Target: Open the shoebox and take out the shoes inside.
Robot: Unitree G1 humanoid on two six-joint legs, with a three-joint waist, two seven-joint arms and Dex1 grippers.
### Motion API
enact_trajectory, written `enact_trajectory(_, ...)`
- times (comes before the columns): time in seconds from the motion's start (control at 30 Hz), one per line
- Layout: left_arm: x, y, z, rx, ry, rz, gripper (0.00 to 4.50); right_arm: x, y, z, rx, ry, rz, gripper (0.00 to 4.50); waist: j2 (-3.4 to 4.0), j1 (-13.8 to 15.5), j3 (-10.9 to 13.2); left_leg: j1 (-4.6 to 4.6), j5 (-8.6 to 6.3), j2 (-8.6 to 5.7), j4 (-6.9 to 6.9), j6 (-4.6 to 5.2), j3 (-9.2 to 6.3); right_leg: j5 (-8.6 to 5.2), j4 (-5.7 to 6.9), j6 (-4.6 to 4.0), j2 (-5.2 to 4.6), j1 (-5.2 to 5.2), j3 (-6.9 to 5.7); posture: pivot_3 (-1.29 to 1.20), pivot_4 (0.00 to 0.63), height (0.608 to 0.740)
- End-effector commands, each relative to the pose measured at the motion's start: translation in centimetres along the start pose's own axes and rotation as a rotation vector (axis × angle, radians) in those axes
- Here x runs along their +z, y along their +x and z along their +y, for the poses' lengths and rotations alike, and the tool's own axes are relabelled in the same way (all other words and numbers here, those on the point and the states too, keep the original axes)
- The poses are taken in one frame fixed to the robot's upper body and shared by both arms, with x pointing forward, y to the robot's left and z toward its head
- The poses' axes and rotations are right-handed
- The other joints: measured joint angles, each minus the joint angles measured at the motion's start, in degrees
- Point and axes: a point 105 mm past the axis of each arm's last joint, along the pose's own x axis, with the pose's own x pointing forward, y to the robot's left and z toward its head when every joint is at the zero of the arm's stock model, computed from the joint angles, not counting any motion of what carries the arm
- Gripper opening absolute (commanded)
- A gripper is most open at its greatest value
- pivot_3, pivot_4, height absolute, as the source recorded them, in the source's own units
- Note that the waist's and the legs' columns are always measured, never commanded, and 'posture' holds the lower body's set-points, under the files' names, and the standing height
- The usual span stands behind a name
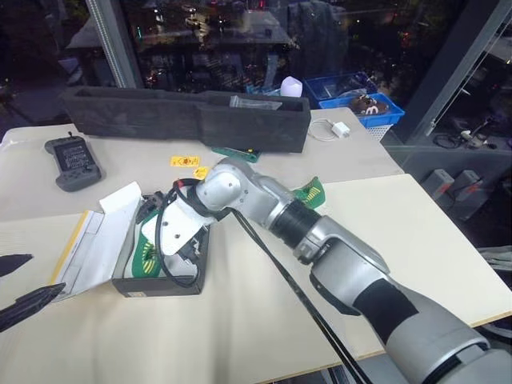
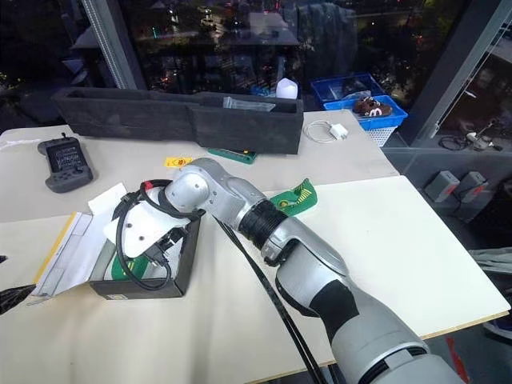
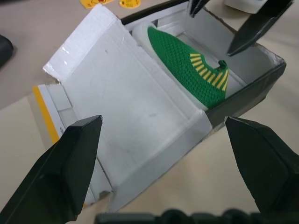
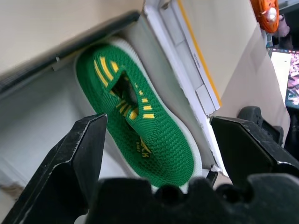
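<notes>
The shoebox (image 1: 160, 285) lies open on the table, its yellow-edged lid (image 1: 92, 248) folded out to the left with the white inside up. One green knit shoe (image 3: 191, 70) with yellow stripes and a white sole rests inside it. A second green shoe (image 1: 310, 193) lies on the table behind my right arm. My right gripper (image 4: 159, 122) hangs open just over the shoe in the box, one finger on each side, touching nothing. My left gripper (image 1: 20, 284) is open at the near left, beside the lid, holding nothing.
A long black foam tray (image 1: 184, 116) spans the back of the table. A dark handheld device (image 1: 74, 162) lies at the far left and yellow tags (image 1: 186, 161) sit behind the box. A blue basket (image 1: 360, 100) and a white charger (image 1: 340, 128) are at the back right.
</notes>
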Motion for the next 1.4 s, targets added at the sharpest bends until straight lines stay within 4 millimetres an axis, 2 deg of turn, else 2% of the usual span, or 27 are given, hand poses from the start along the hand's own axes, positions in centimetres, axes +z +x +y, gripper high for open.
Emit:
enact_trajectory(0.03,0.9,-0.5,-0.3,0.013,0.049,-0.017,4.5,0.6,1.0,0.0,0.008,-0.102,0.001,4.21,-0.01,-0.16,0.0,0.0,0.0,0.01,0.0,0.0,0.0,0.0,0.01,0.0,0.0,0.0,0.0,0.0,0.15,0.738)
enact_trajectory(0.2,0.8,-0.7,-0.5,0.015,0.049,-0.017,4.5,0.8,2.9,0.9,0.033,-0.148,0.015,4.21,-0.01,-0.22,-0.01,0.02,0.0,0.09,-0.02,0.0,0.0,0.02,0.04,-0.08,0.07,-0.03,0.0,0.0,0.15,0.738)
enact_trajectory(0.37,0.9,-0.6,-0.7,0.01,0.05,-0.02,4.5,-0.1,4.9,1.5,-0.007,-0.17,0.094,4.21,-0.02,-0.23,-0.01,0.02,-0.02,0.13,-0.05,-0.03,0.0,0.06,0.04,-0.31,0.09,-0.05,-0.01,0.0,0.15,0.738)
enact_trajectory(0.47,1.0,-0.5,-0.7,0.008,0.05,-0.021,4.5,-0.6,5.4,1.5,-0.044,-0.148,0.124,4.21,-0.07,-0.15,-0.04,0.09,-0.02,0.13,-0.04,-0.04,-0.01,0.04,0.06,-0.32,0.08,0.01,-0.02,0.0,0.15,0.738)
enact_trajectory(0.63,1.1,-0.4,-0.7,0.002,0.051,-0.023,4.5,0.0,6.0,1.7,-0.068,-0.097,0.084,4.21,-0.08,-0.16,-0.05,0.28,-0.01,0.13,0.0,-0.04,-0.01,0.05,0.06,-0.3,0.06,0.16,-0.04,0.0,0.15,0.738)
enact_trajectory(0.73,1.2,-0.3,-0.5,0.0,0.053,-0.023,4.5,0.7,6.3,1.9,-0.065,-0.071,0.044,3.56,-0.08,-0.12,-0.05,0.31,-0.02,0.19,0.0,-0.04,-0.02,0.07,0.07,-0.33,0.1,0.16,-0.08,0.0,0.15,0.738)
enact_trajectory(0.8,1.3,-0.2,-0.5,-0.003,0.055,-0.024,4.5,1.3,6.5,2.0,-0.06,-0.063,0.015,2.76,-0.08,-0.1,-0.05,0.31,-0.01,0.27,0.0,-0.04,-0.02,0.09,0.08,-0.36,0.17,0.15,-0.09,0.0,0.15,0.738)
enact_trajectory(0.83,1.4,-0.2,-0.5,-0.004,0.056,-0.024,4.5,1.4,6.6,2.1,-0.058,-0.059,0.004,2.58,-0.08,-0.11,-0.05,0.31,-0.01,0.31,0.0,-0.03,-0.02,0.09,0.08,-0.37,0.21,0.15,-0.09,0.0,0.15,0.738)
enact_trajectory(0.93,1.4,-0.1,-0.5,-0.005,0.058,-0.024,4.5,1.9,6.8,2.4,-0.045,-0.058,-0.017,1.45,-0.09,-0.19,-0.06,0.3,-0.01,0.44,-0.02,-0.03,0.01,0.08,0.07,-0.39,0.34,0.13,-0.08,0.0,0.15,0.738)
enact_trajectory(0.97,1.5,-0.1,-0.5,-0.005,0.059,-0.025,4.5,2.0,6.9,2.4,-0.044,-0.057,-0.023,1.23,-0.1,-0.19,-0.07,0.3,-0.01,0.46,-0.05,-0.03,0.02,0.07,0.06,-0.41,0.35,0.12,-0.09,0.0,0.15,0.738)
enact_trajectory(1.0,1.5,-0.1,-0.4,-0.005,0.06,-0.024,4.5,2.2,6.9,2.4,-0.043,-0.055,-0.029,0.74,-0.11,-0.19,-0.07,0.3,-0.01,0.46,-0.12,-0.03,0.04,0.07,0.05,-0.4,0.35,0.11,-0.09,0.0,0.15,0.738)
enact_trajectory(1.07,1.5,-0.1,-0.4,-0.005,0.06,-0.025,4.5,2.3,6.8,2.3,-0.048,-0.05,-0.037,0.19,-0.12,-0.21,-0.08,0.3,-0.04,0.46,-0.24,-0.06,0.06,0.1,0.03,-0.34,0.35,0.08,-0.09,0.0,0.15,0.738)
enact_trajectory(1.1,1.5,-0.1,-0.4,-0.005,0.06,-0.026,4.5,2.3,6.8,2.3,-0.05,-0.047,-0.038,0.04,-0.12,-0.21,-0.08,0.31,-0.1,0.48,-0.27,-0.16,0.06,0.14,0.04,-0.37,0.37,0.08,-0.09,0.0,0.15,0.738)
enact_trajectory(1.4,1.7,0.2,-0.3,-0.008,0.065,-0.029,4.5,3.0,6.3,1.6,-0.087,-0.021,-0.086,0.04,-0.12,-0.23,-0.08,0.3,-0.24,0.52,-0.31,-0.38,0.08,0.09,0.02,-0.5,0.4,0.07,-0.09,0.0,0.15,0.738)
